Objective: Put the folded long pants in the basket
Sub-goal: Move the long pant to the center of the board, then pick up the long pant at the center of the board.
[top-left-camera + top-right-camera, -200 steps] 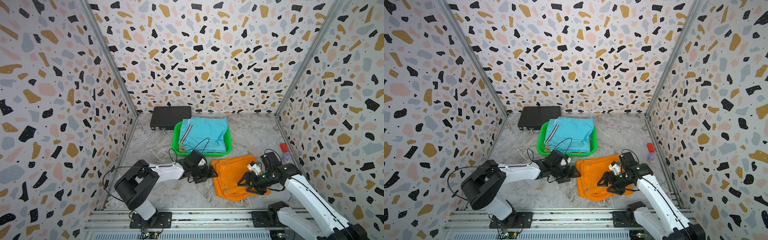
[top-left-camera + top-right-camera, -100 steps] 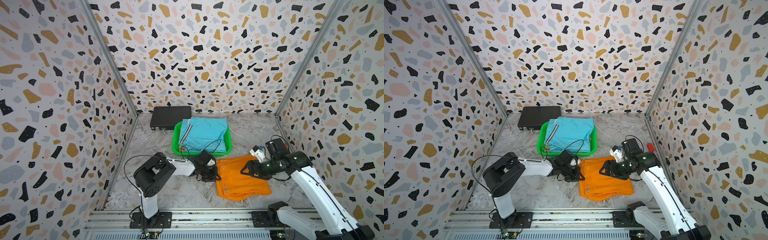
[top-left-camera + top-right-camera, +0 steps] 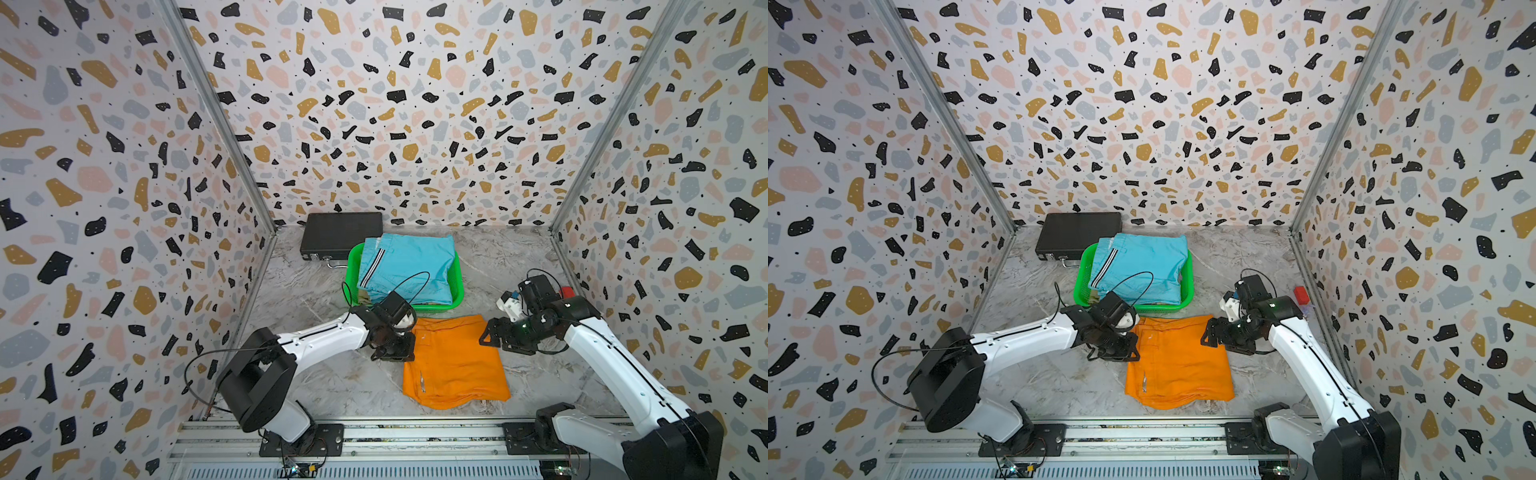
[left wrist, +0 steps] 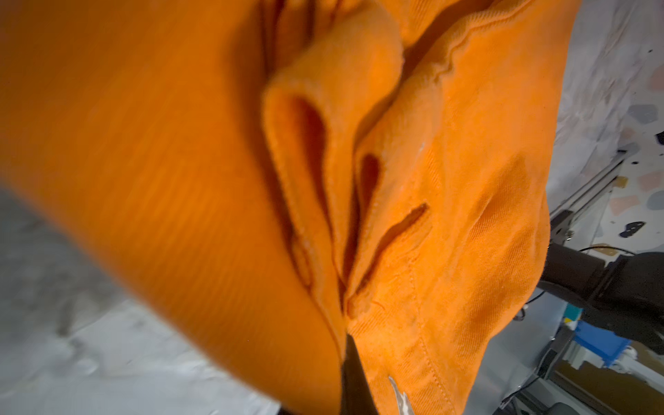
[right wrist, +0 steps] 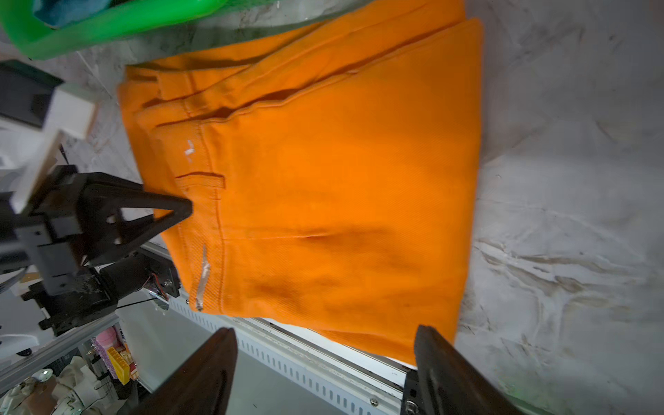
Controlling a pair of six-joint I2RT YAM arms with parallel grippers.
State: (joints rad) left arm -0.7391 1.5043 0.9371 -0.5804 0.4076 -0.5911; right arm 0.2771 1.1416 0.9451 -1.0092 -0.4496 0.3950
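Note:
The folded orange long pants (image 3: 453, 365) (image 3: 1179, 365) lie flat on the marble floor, just in front of the green basket (image 3: 457, 286) (image 3: 1188, 286). Folded turquoise pants (image 3: 411, 266) (image 3: 1142, 262) with striped trim fill the basket. My left gripper (image 3: 405, 353) (image 3: 1127, 353) is shut on the orange pants' left edge; in the left wrist view the cloth (image 4: 449, 179) bunches against the dark finger (image 4: 354, 377). At the pants' far right corner my right gripper (image 3: 484, 337) (image 3: 1205, 337) (image 5: 325, 341) stands open, nothing between its fingers, the orange pants (image 5: 341, 197) ahead of it.
A flat black case (image 3: 340, 239) (image 3: 1077, 235) lies behind the basket at the back left. A small red object (image 3: 567, 291) (image 3: 1300, 294) sits by the right wall. The metal rail (image 3: 415, 440) runs along the front edge, close to the pants.
My left gripper has closed on the orange pants' left edge. My right gripper has drawn back from over the pants to their right corner and opened wider. The pants now lie straighter.

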